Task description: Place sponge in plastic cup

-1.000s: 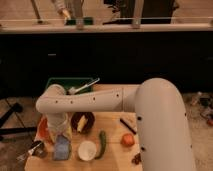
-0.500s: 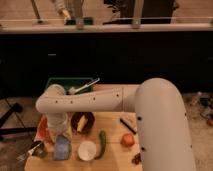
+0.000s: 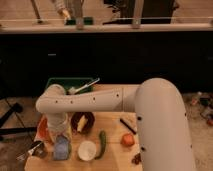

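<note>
A pale blue sponge (image 3: 61,149) lies near the front left of the wooden table (image 3: 115,157). My gripper (image 3: 59,134) hangs straight down from the white arm (image 3: 90,102), directly over the sponge but not touching its top. A white round cup (image 3: 87,150), seen from above, stands just right of the sponge. I cannot tell whether the sponge is gripped.
A dark bowl (image 3: 82,122) with something yellow in it sits behind the cup. There is also a green vegetable (image 3: 102,143), an orange fruit (image 3: 128,140), a black stick (image 3: 128,125), an orange packet (image 3: 43,131), a fork (image 3: 30,151) and a green bin (image 3: 67,84) holding a utensil.
</note>
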